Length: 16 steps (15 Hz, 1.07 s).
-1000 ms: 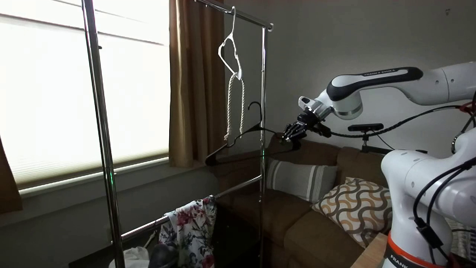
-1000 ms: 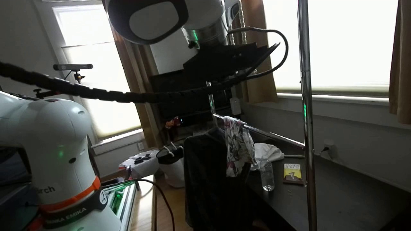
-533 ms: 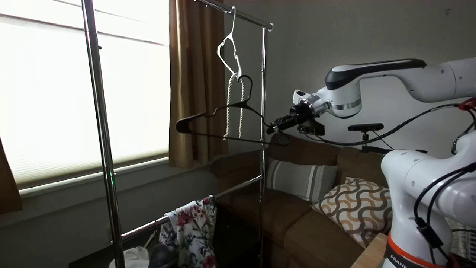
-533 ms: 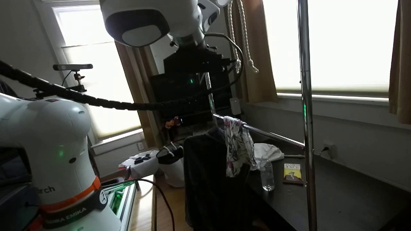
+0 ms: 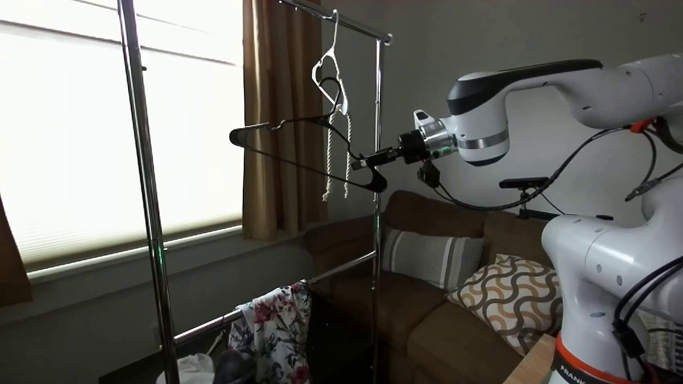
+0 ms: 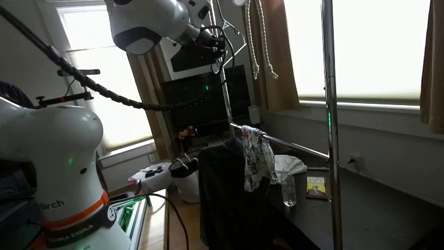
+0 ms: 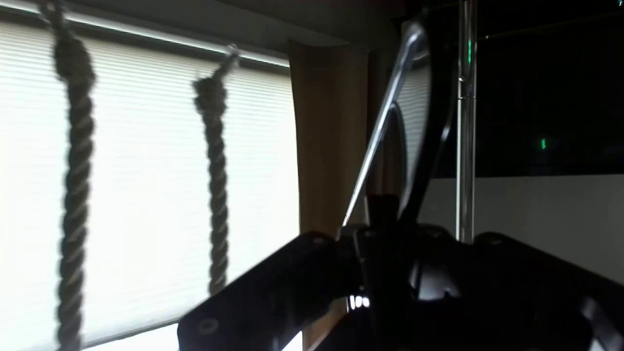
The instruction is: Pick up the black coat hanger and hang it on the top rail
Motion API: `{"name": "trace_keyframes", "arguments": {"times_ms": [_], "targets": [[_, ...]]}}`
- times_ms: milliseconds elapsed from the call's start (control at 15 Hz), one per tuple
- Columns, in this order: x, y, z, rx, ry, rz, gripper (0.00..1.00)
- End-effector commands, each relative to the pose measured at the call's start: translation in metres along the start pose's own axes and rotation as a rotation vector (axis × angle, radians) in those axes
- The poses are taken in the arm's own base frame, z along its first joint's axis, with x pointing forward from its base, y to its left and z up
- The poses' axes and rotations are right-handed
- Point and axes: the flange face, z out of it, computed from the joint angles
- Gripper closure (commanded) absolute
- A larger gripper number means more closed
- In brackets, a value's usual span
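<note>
The fingers (image 7: 270,292) pinch the black hanger (image 5: 323,121) near one end, holding it in the air, tilted so that this end sits lower. In an exterior view its hook (image 5: 332,79) shows below the top rail (image 5: 357,25), apart from it, overlapping the white hanger (image 5: 343,104) that hangs there; whether the two touch cannot be told. A flowered cloth (image 5: 277,320) drapes over the lower bar (image 5: 347,265). A bottle (image 6: 288,191) and a book (image 6: 316,188) are on the dark worktop (image 6: 378,211).
</note>
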Motion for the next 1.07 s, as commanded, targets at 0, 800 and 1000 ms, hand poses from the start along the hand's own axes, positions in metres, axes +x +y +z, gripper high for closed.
{"name": "trace_keyframes", "arguments": {"times_ms": [0, 800, 1000], "targets": [[0.004, -0.051, 0.032, 0.029, -0.021, 0.007, 0.99], [0.031, -0.08, 0.041, -0.337, 0.051, 0.047, 0.99], [0.044, -0.11, 0.057, -0.455, 0.043, 0.017, 0.99]]}}
